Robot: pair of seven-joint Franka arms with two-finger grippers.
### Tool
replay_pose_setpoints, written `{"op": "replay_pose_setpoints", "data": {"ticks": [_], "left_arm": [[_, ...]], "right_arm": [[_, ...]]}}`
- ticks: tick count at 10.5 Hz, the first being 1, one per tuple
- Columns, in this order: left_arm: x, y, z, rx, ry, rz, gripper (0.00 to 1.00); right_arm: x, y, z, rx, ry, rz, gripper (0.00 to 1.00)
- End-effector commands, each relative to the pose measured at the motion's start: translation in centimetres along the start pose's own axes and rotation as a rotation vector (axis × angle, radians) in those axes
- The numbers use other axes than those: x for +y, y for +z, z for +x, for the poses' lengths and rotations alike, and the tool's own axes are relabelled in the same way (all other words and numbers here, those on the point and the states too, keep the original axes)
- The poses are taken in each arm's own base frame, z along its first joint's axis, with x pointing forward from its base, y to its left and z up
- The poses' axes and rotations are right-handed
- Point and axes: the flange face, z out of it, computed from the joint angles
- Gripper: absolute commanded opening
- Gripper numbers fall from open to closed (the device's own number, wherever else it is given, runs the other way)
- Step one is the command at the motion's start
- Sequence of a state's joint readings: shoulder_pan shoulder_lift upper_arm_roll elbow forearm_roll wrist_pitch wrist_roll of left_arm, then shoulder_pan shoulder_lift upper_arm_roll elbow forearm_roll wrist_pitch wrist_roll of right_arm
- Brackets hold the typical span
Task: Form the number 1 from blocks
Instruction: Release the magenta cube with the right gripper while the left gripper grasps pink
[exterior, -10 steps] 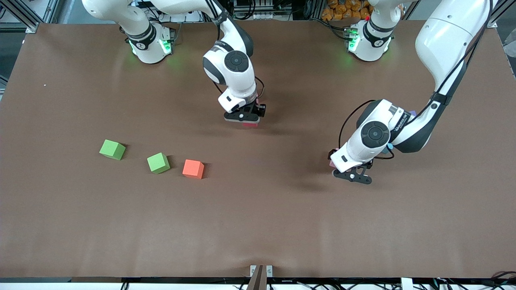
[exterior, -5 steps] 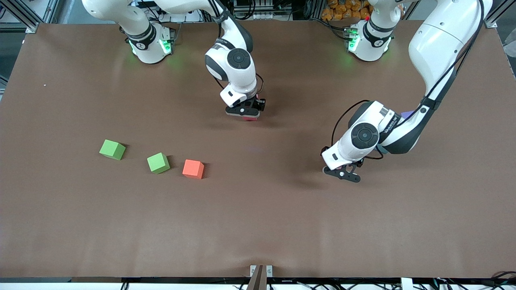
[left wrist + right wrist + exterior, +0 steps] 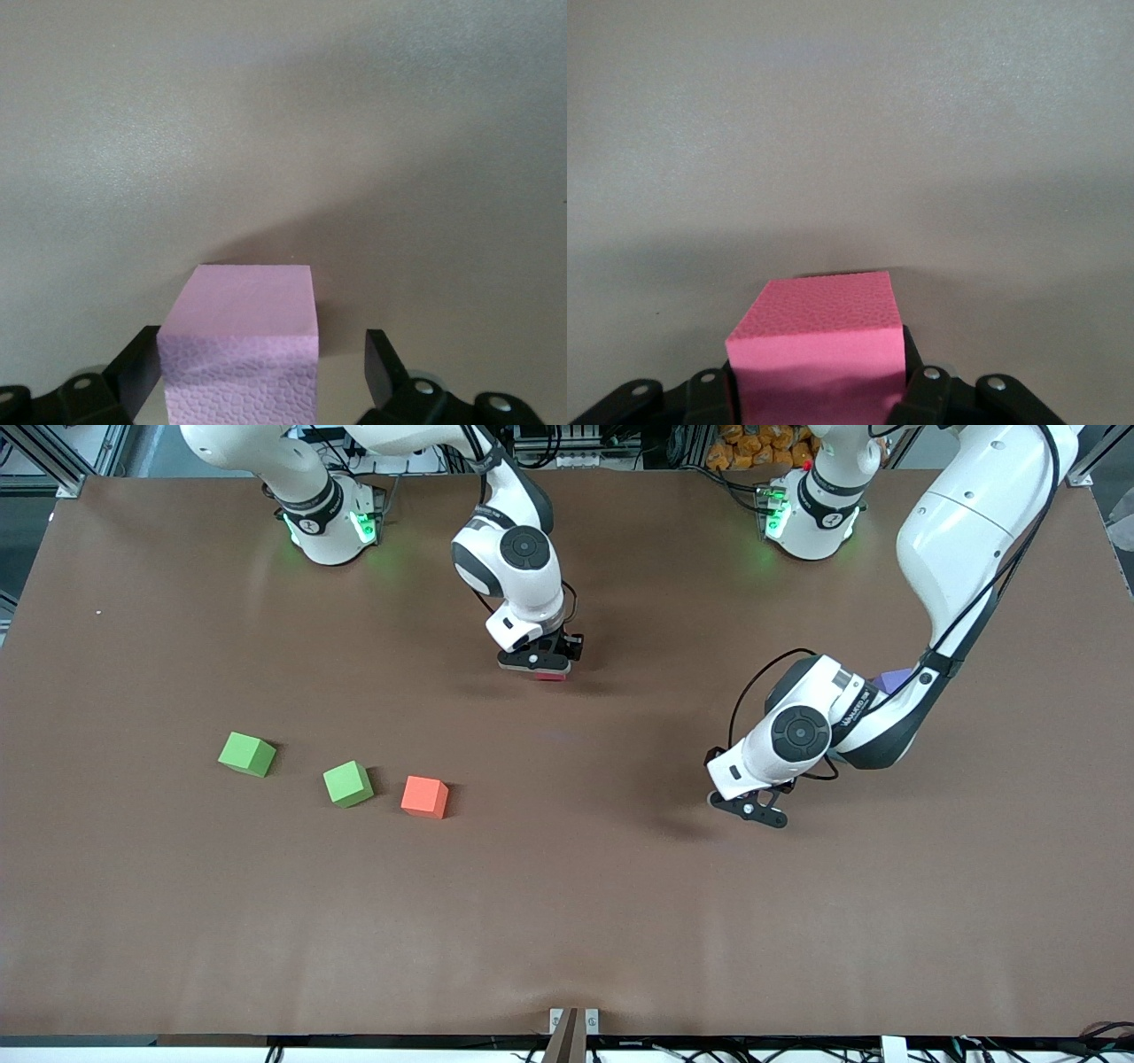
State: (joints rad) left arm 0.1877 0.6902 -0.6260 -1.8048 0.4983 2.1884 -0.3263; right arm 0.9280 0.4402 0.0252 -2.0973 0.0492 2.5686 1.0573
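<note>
Two-handed working, reading from the right arm's end of the table (image 3: 133, 921): passing two green cubes (image 3: 247, 754) lying apart toward that end, then meeting the orange block (image 3: 424, 796) lying just beside the second of them, loose and untouched, nearer to the front camera than either gripper. Moving on to the right gripper (image 3: 536, 664), hanging low over the middle of the table toward the bases' edge, pinching the crimson block (image 3: 819, 341) firmly from two sides; not telling from here whether that block is touching the surface. Judging the orange block as lying closer to this arm than to the other. Reaching next the left gripper (image 3: 749, 808), low over the table toward the left arm's end, straddling a light pink block (image 3: 239, 341) with fingers (image 3: 383, 363) spread wide: pressing against or nearly against one finger, leaving a clear gap to the other, so needing only a squeeze inward to be grasping it. Being cubes, offering no long axis to line up with. Ending at a purple cube (image 3: 893, 681) peeking out beside the left arm's forearm. Finding only tiny lettering on that arm's wrist, too small for reading, and nothing written on any block.
</note>
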Motion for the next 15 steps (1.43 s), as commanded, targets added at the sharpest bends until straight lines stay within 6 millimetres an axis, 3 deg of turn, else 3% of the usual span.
{"op": "replay_pose_setpoints", "data": {"ticks": [1, 2, 3, 4, 7, 8, 11, 13, 15], "left_arm": [[-0.3, 0.7, 0.0, -0.018, -0.019, -0.024, 0.88], [-0.7, 0.9, 0.0, -0.022, -0.04, -0.023, 0.18], [-1.1, 1.1, 0.0, -0.028, -0.063, -0.022, 0.0], [-0.5, 1.7, -0.1, -0.037, -0.091, -0.027, 0.0], [0.0, 1.1, 0.3, -0.024, -0.184, -0.024, 0.0], [3.1, 0.2, 0.7, -0.008, -0.226, -0.023, 0.0], [8.5, -0.8, 0.7, 0.01, -0.334, -0.021, 0.0], [13.0, -2.3, 0.8, 0.012, -0.389, -0.067, 0.0], [18.9, -3.9, 0.3, 0.022, -0.426, -0.098, 0.0]], "right_arm": [[0.4, -0.6, -0.8, 0.004, 0.028, 0.008, 0.44], [0.4, -0.5, -0.8, 0.004, 0.026, 0.006, 0.47], [0.4, -0.5, -0.8, 0.003, 0.026, 0.004, 0.72], [0.4, -0.4, -0.8, 0.002, 0.025, 0.003, 1.0], [0.5, -1.3, -0.2, 0.009, 0.035, 0.015, 1.0], [0.7, -3.5, 0.8, 0.023, 0.052, 0.04, 1.0], [4.7, -10.3, 7.4, 0.063, 0.128, 0.07, 1.0], [9.2, -13.3, 12.3, 0.079, 0.143, 0.07, 1.0], [14.2, -14.9, 17.1, 0.096, 0.173, 0.068, 1.0]]}}
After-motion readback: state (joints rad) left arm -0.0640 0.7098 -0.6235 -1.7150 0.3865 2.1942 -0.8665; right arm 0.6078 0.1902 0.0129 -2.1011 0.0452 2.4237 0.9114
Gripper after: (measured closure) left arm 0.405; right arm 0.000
